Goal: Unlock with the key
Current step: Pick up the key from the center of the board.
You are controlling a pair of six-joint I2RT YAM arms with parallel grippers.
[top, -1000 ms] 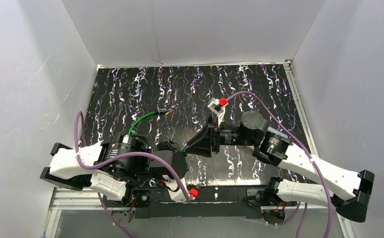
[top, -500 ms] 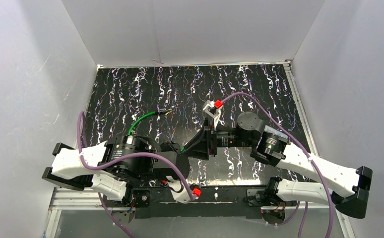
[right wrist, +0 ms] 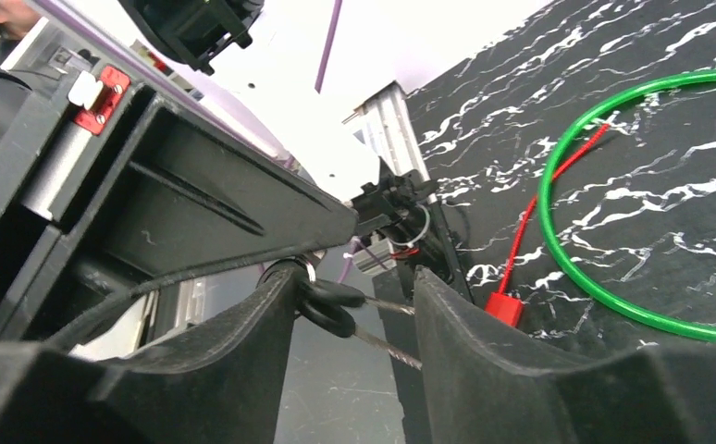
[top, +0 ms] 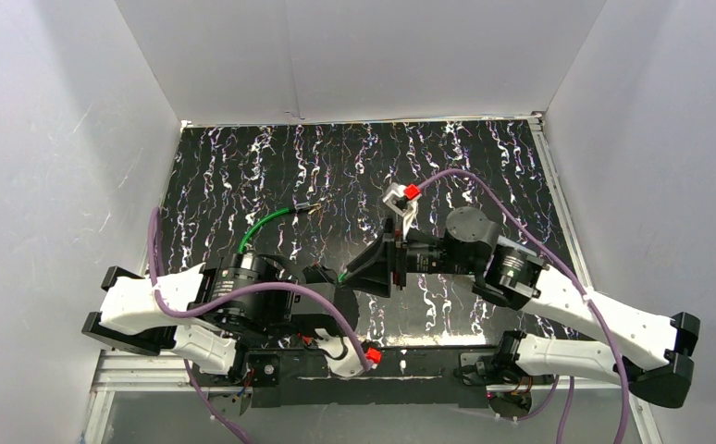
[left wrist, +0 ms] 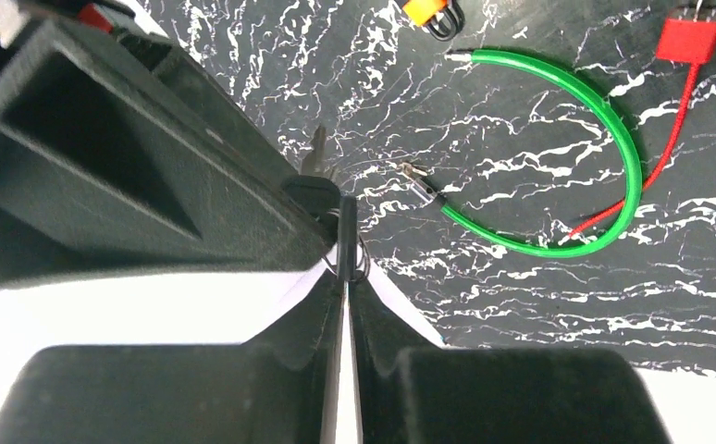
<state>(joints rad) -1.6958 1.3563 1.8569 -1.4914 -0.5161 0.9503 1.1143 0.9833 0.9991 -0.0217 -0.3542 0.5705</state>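
Note:
My left gripper (left wrist: 345, 268) is shut on the ring of a small bunch of keys (left wrist: 346, 231). In the right wrist view two black-headed keys (right wrist: 347, 305) hang in the gap of my right gripper (right wrist: 354, 296). Its jaws stand apart around them, with the heads against one finger (right wrist: 243, 342) and the blades reaching toward the other. Both grippers meet low over the mat's near middle (top: 340, 277). The orange padlock (left wrist: 431, 9) lies toward the near edge, beside one end of a green cable loop (left wrist: 613, 120). From above it is hidden under the arms.
A red tag (left wrist: 697, 35) on a red cord lies across the green cable (top: 266, 222). The black marbled mat (top: 354, 166) is bounded by white walls at the back and sides. The arms' base rail (top: 373, 370) runs along the near edge.
The right arm slid a little left, then back right. The left wrist rolled, carrying its red-tipped camera mount rightward. The keys stay between the two grippers.

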